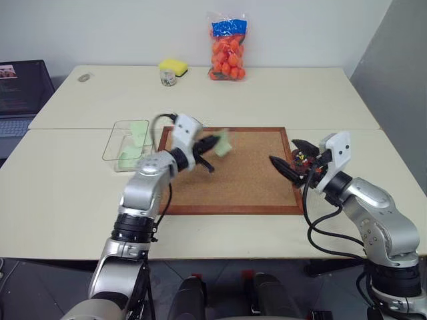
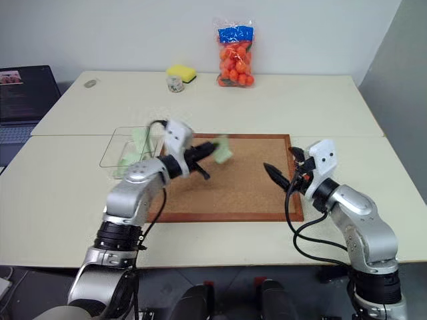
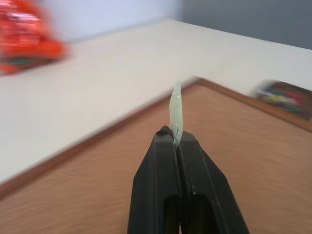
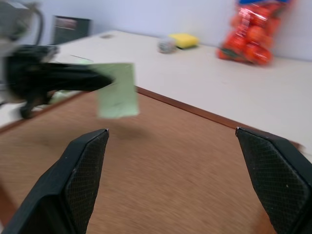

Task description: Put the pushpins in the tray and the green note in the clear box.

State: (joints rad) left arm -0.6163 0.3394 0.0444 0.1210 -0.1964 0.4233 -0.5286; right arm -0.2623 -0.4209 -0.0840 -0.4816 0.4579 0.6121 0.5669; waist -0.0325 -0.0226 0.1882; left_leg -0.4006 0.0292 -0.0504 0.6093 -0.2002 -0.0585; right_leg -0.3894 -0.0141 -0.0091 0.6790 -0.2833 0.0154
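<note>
My left gripper [image 1: 215,142] is shut on the green note [image 1: 223,144] and holds it in the air over the cork board's back left part. In the left wrist view the note [image 3: 176,109] stands edge-on above the closed fingertips [image 3: 165,141]. The clear box [image 1: 127,143] lies left of the board, with pale green paper inside. My right gripper [image 1: 291,157] hangs open and empty by the board's right edge. The dark tray [image 3: 287,92] with coloured pushpins [image 3: 274,95] sits there, partly hidden behind the right gripper's fingers. The right wrist view looks past its open fingers [image 4: 85,170] at the note [image 4: 117,90].
The wood-framed cork board [image 1: 247,180] fills the table's middle. At the back stand a yellow sponge [image 1: 173,66], a small jar [image 1: 168,79] and a bag of orange balls [image 1: 228,50]. A laptop [image 1: 20,90] sits at the far left.
</note>
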